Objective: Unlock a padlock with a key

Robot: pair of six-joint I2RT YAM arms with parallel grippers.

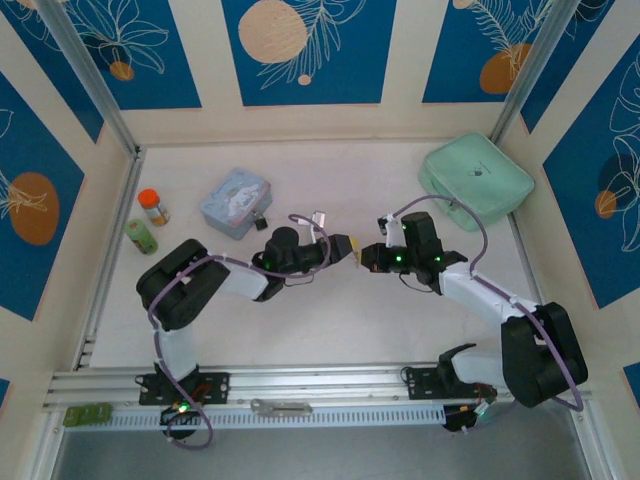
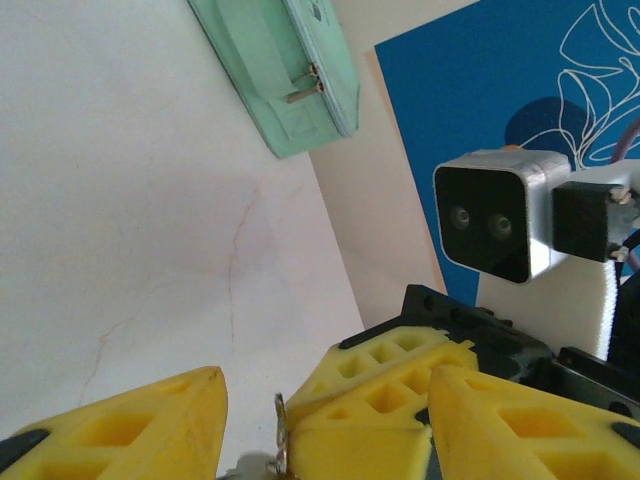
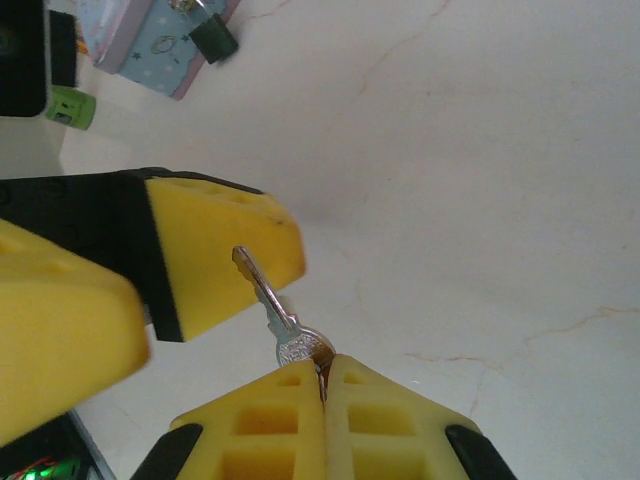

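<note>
My right gripper (image 3: pixel 322 362) is shut on the head of the small silvery key (image 3: pixel 272 302), whose blade sticks out ahead of the fingertips. My left gripper (image 2: pixel 328 385) is open. Its yellow fingers (image 3: pixel 222 238) stand on either side of the key blade and the right fingertips, with a gap on the near-left side. The key's thin edge (image 2: pixel 281 436) shows between them. Both grippers meet above mid-table, left gripper (image 1: pixel 345 245) facing right gripper (image 1: pixel 372 256). The dark padlock (image 3: pixel 211 36) lies on the table beside the pale blue tin (image 3: pixel 140 40); from above, the padlock (image 1: pixel 263 222) is left of both grippers.
The pale blue tin (image 1: pixel 235 202) sits at the back left. An orange-capped bottle (image 1: pixel 152 206) and a green bottle (image 1: pixel 141 236) stand further left. A mint green case (image 1: pixel 475 180) lies at the back right, near the wall.
</note>
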